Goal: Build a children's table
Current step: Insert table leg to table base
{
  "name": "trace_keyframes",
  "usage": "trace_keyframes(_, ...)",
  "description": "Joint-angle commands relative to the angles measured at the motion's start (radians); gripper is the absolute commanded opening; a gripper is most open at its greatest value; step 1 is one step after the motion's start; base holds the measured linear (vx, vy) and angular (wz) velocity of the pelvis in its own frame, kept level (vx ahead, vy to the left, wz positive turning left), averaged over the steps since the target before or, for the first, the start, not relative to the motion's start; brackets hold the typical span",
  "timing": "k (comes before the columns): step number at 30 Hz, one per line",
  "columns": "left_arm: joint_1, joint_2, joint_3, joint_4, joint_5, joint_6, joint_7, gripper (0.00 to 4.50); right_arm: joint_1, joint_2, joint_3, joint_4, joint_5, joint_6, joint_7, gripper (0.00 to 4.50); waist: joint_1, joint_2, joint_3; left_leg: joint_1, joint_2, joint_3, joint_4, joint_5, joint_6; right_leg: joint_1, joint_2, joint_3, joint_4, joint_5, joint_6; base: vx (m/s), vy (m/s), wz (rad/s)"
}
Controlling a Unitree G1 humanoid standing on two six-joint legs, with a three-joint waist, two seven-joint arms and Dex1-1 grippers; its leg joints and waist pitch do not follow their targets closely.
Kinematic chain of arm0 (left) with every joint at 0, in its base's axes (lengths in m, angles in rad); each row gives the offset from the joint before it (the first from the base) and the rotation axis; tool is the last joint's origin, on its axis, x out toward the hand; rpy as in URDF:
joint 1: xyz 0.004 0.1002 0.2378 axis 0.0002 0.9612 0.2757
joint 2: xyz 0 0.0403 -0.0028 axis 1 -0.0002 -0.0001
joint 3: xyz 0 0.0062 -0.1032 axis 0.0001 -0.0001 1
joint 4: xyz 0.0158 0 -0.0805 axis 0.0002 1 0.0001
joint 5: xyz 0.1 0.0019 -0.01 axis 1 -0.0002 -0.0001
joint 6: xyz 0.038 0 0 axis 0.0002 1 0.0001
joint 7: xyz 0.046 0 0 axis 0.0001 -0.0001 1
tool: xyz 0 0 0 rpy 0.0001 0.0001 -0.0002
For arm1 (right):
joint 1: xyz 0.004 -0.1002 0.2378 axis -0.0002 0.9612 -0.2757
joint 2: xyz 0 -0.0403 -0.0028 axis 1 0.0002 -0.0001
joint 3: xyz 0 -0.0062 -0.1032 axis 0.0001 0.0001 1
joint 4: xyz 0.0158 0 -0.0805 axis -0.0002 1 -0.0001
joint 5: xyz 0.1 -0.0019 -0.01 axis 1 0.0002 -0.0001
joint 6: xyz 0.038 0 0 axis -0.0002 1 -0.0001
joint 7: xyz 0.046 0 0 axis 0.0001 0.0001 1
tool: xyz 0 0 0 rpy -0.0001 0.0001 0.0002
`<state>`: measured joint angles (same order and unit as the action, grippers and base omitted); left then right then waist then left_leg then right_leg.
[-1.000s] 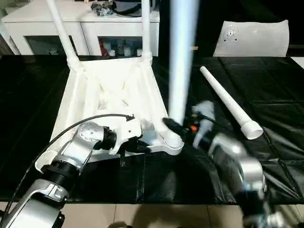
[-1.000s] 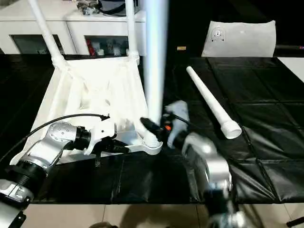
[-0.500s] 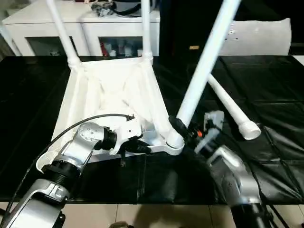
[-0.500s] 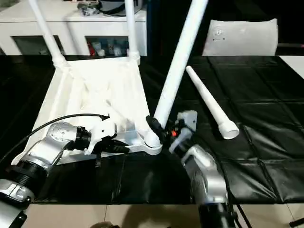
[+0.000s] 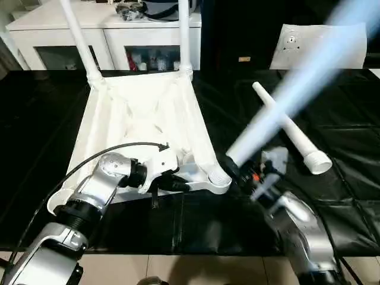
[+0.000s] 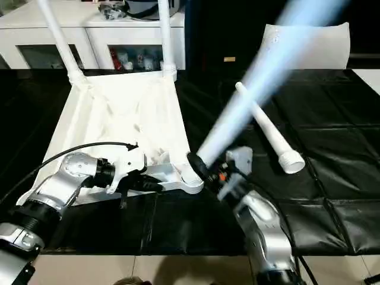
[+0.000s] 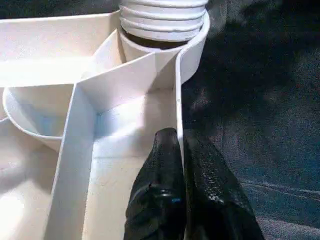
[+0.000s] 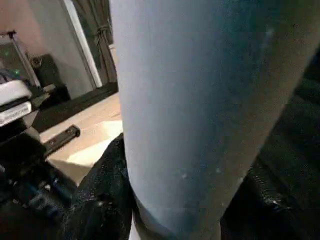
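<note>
Looking at the near right corner of the upturned table top (image 5: 142,113), what matters to me is how the leg (image 5: 285,98) in my right claw (image 5: 237,169) lies against the corner socket (image 5: 218,180) it has to enter. The right claw is clamped round the leg close to its thick end, and that end sits just beside the socket's mouth, touching or nearly so. The leg's long axis, though, leans hard away to the right and toward the far side, nowhere near upright, so I judge the next move depends on swinging its far end over until the axis stands square above the socket. My left claw (image 7: 182,165) is pinched shut on the thin rim wall of the top just beside that same socket, steadying it on the black desk (image 5: 35,130). Two legs (image 5: 77,35) already stand in the far corners. The fourth leg (image 5: 291,130) lies loose on the desk to the right, nearer my right arm.
</note>
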<state>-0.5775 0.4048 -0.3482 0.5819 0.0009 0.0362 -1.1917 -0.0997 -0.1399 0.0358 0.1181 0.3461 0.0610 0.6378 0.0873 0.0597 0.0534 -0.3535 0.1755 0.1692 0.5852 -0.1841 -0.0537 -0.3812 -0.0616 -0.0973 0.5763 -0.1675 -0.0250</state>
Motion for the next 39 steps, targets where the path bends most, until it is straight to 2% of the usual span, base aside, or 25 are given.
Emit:
trace_keyframes(1, -0.053, 0.016, 0.029, 0.004, 0.016, -0.018, 0.023, 0.0, 0.031, -0.038, 0.017, 0.045, -0.08, 0.032, -0.01, 1.88, -0.011, 0.009, -0.047, 0.019, 0.052, -0.032, -0.083, -0.417, 0.005, 0.021, -0.101, 0.055, -0.112, -0.592, -0.075, 0.0, 0.0, 0.0)
trace_keyframes(2, -0.054, 0.019, 0.023, 0.014, 0.024, -0.025, 0.027, 0.0, 0.022, -0.072, 0.062, 0.015, -0.128, 0.038, 0.011, 1.88, -0.012, 0.006, -0.046, 0.018, 0.051, -0.032, -0.082, -0.413, 0.006, 0.023, -0.1, 0.053, -0.114, -0.608, -0.064, 0.0, 0.0, 0.0)
trace_keyframes(3, -0.055, 0.025, 0.015, 0.016, 0.032, -0.034, 0.022, 0.0, 0.017, -0.093, 0.082, -0.001, -0.144, 0.049, 0.027, 1.88, -0.012, 0.004, -0.045, 0.017, 0.051, -0.034, -0.083, -0.41, 0.005, 0.024, -0.1, 0.052, -0.114, -0.613, -0.06, 0.0, 0.0, 0.0)
trace_keyframes(5, -0.054, 0.027, 0.012, 0.018, 0.033, -0.037, 0.019, 0.0, 0.012, -0.115, 0.101, -0.018, -0.155, 0.069, 0.047, 1.88, -0.012, 0.003, -0.046, 0.021, 0.051, -0.032, -0.08, -0.413, 0.009, 0.018, -0.1, 0.053, -0.117, -0.63, -0.055, 0.0, 0.0, 0.0)
trace_keyframes(9, -0.057, 0.037, 0.002, 0.032, 0.048, -0.055, 0.015, 0.0, -0.017, -0.161, 0.144, -0.01, -0.175, 0.1, 0.082, 1.88, -0.01, 0.002, -0.049, 0.016, 0.054, -0.032, -0.081, -0.389, 0.018, 0.022, -0.098, 0.055, -0.112, -0.595, -0.062, 0.0, 0.0, 0.0)
trace_keyframes(10, -0.059, 0.038, 0.001, 0.037, 0.051, -0.065, 0.015, 0.0, -0.039, -0.176, 0.165, 0.005, -0.182, 0.109, 0.11, 1.88, -0.008, -0.003, -0.05, 0.015, 0.054, -0.03, -0.08, -0.38, 0.022, 0.022, -0.099, 0.056, -0.109, -0.572, -0.072, 0.0, 0.0, 0.0)
trace_keyframes(12, -0.062, 0.047, -0.015, 0.04, 0.064, -0.085, 0.0, 0.0, -0.058, -0.182, 0.178, 0.02, -0.181, 0.126, 0.131, 1.88, -0.009, -0.005, -0.051, 0.011, 0.055, -0.031, -0.082, -0.365, 0.026, 0.026, -0.1, 0.057, -0.104, -0.557, -0.078, 0.0, 0.0, 0.0)
trace_keyframes(13, -0.063, 0.046, -0.014, 0.041, 0.06, -0.087, -0.007, 0.0, -0.077, -0.182, 0.185, 0.036, -0.18, 0.134, 0.145, 1.88, -0.01, -0.011, -0.052, 0.013, 0.054, -0.028, -0.08, -0.36, 0.028, 0.024, -0.099, 0.057, -0.105, -0.556, -0.08, 0.0, 0.0, 0.0)
trace_keyframes(15, -0.076, 0.051, -0.029, 0.05, 0.058, -0.116, -0.058, 0.0, -0.146, -0.186, 0.211, 0.102, -0.171, 0.169, 0.209, 1.88, -0.009, -0.011, -0.051, 0.011, 0.053, -0.029, -0.079, -0.35, 0.031, 0.026, -0.102, 0.056, -0.104, -0.566, -0.084, 0.0, 0.0, 0.0)
trace_keyframes(16, -0.078, 0.051, -0.032, 0.05, 0.055, -0.122, -0.072, 0.0, -0.158, -0.188, 0.218, 0.113, -0.17, 0.178, 0.225, 1.88, -0.011, -0.01, -0.049, 0.01, 0.053, -0.029, -0.08, -0.351, 0.03, 0.027, -0.101, 0.055, -0.104, -0.57, -0.085, 0.0, 0.0, 0.0)
trace_keyframes(17, -0.084, 0.053, -0.034, 0.049, 0.045, -0.129, -0.102, 0.0, -0.177, -0.198, 0.239, 0.129, -0.169, 0.188, 0.262, 1.88, -0.012, -0.013, -0.049, 0.013, 0.055, -0.028, -0.08, -0.356, 0.028, 0.025, -0.101, 0.056, -0.106, -0.574, -0.081, 0.0, 0.0, 0.0)
trace_keyframes(19, -0.087, 0.053, -0.037, 0.052, 0.044, -0.135, -0.112, 0.0, -0.185, -0.202, 0.246, 0.137, -0.169, 0.188, 0.274, 1.88, -0.014, -0.011, -0.051, 0.013, 0.057, -0.029, -0.08, -0.354, 0.024, 0.027, -0.102, 0.057, -0.103, -0.558, -0.089, 0.0, 0.0, 0.0)
trace_keyframes(21, -0.112, 0.053, -0.049, 0.063, 0.045, -0.148, -0.142, 0.0, -0.203, -0.212, 0.263, 0.143, -0.147, 0.23, 0.335, 1.88, -0.012, -0.013, -0.054, 0.011, 0.058, -0.028, -0.08, -0.342, 0.028, 0.03, -0.102, 0.059, -0.099, -0.526, -0.099, 0.0, 0.0, 0.0)
trace_keyframes(22, -0.127, 0.053, -0.054, 0.074, 0.05, -0.156, -0.152, 0.0, -0.207, -0.219, 0.276, 0.142, -0.143, 0.248, 0.363, 1.88, -0.01, -0.011, -0.049, 0.012, 0.06, -0.028, -0.083, -0.335, 0.033, 0.026, -0.099, 0.061, -0.097, -0.502, -0.107, 0.0, 0.0, 0.0)
trace_keyframes(24, -0.135, 0.053, -0.056, 0.08, 0.053, -0.161, -0.156, 0.0, -0.208, -0.224, 0.284, 0.137, -0.142, 0.257, 0.378, 1.88, -0.005, -0.009, -0.049, 0.013, 0.061, -0.026, -0.082, -0.327, 0.036, 0.027, -0.097, 0.062, -0.093, -0.476, -0.116, 0.0, 0.0, 0.0)
trace_keyframes(25, -0.148, 0.052, -0.057, 0.094, 0.058, -0.165, -0.16, 0.0, -0.205, -0.232, 0.304, 0.128, -0.15, 0.26, 0.402, 1.88, 0.002, -0.009, -0.045, 0.014, 0.066, -0.024, -0.085, -0.319, 0.032, 0.023, -0.101, 0.066, -0.089, -0.427, -0.136, 0.0, 0.0, 0.0)
trace_keyframes(27, -0.159, 0.055, -0.059, 0.109, 0.066, -0.175, -0.163, 0.0, -0.202, -0.235, 0.318, 0.114, -0.149, 0.27, 0.419, 1.88, 0.005, -0.013, -0.045, 0.008, 0.063, -0.023, -0.086, -0.299, 0.033, 0.032, -0.101, 0.067, -0.082, -0.387, -0.148, 0.0, 0.0, 0.0)
trace_keyframes(28, -0.168, 0.056, -0.058, 0.123, 0.071, -0.179, -0.166, 0.0, -0.2, -0.233, 0.326, 0.106, -0.143, 0.28, 0.43, 1.88, 0.005, -0.013, -0.04, 0.006, 0.063, -0.023, -0.087, -0.296, 0.035, 0.03, -0.1, 0.067, -0.082, -0.382, -0.148, 0.0, 0.0, 0.0)
trace_keyframes(30, -0.183, 0.061, -0.058, 0.143, 0.084, -0.187, -0.161, 0.0, -0.19, -0.234, 0.342, 0.084, -0.135, 0.301, 0.447, 1.88, 0.006, -0.013, -0.038, 0.008, 0.061, -0.022, -0.088, -0.294, 0.039, 0.031, -0.1, 0.066, -0.083, -0.388, -0.147, 0.0, 0.0, 0.0)
trace_keyframes(32, -0.192, 0.063, -0.06, 0.163, 0.092, -0.196, -0.157, 0.0, -0.184, -0.234, 0.358, 0.08, -0.144, 0.301, 0.455, 1.88, 0.006, -0.018, -0.035, 0.007, 0.061, -0.023, -0.089, -0.288, 0.041, 0.033, -0.102, 0.067, -0.085, -0.406, -0.139, 0.0, 0.0, 0.0)
trace_keyframes(34, -0.193, 0.072, -0.068, 0.179, 0.108, -0.208, -0.146, 0.0, -0.177, -0.229, 0.365, 0.078, -0.153, 0.295, 0.445, 1.88, 0.006, -0.012, -0.033, 0.009, 0.061, -0.024, -0.09, -0.299, 0.037, 0.032, -0.103, 0.066, -0.088, -0.429, -0.132, 0.0, 0.0, 0.0)
trace_keyframes(36, -0.189, 0.07, -0.061, 0.178, 0.101, -0.202, -0.146, 0.0, -0.174, -0.226, 0.363, 0.075, -0.151, 0.299, 0.44, 1.88, 0.002, -0.017, -0.03, 0.008, 0.063, -0.025, -0.094, -0.307, 0.033, 0.032, -0.103, 0.066, -0.089, -0.439, -0.128, 0.0, 0.0, 0.0)
trace_keyframes(39, -0.179, 0.071, -0.058, 0.184, 0.104, -0.207, -0.145, 0.0, -0.167, -0.214, 0.358, 0.067, -0.156, 0.3, 0.416, 1.88, 0.001, -0.017, -0.03, 0.008, 0.063, -0.025, -0.095, -0.298, 0.036, 0.032, -0.103, 0.067, -0.088, -0.434, -0.131, 0.0, 0.0, 0.0)
